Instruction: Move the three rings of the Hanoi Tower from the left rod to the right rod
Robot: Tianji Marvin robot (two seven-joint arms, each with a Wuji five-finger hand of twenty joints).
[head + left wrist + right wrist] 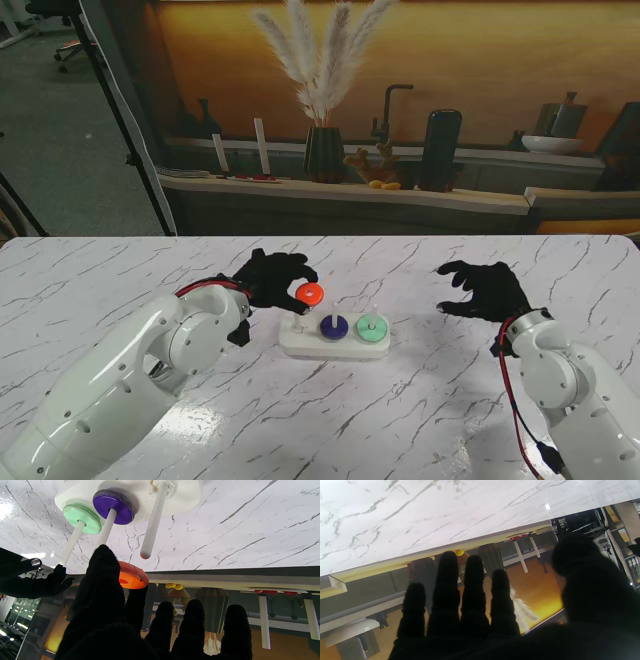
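left wrist view shows the left hand [120, 620] pinching the orange ring [131, 576] just off the left rod [152, 522]. purple ring [113, 506] and green ring [81, 517] sit on other rods. keep it level, bring it over the left rod and lower it on. right hand [485, 290] hovers spread, holding nothing.

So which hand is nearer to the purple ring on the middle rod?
The left hand. It holds the orange ring just left of the purple ring; the right hand hovers open, well off to the right.
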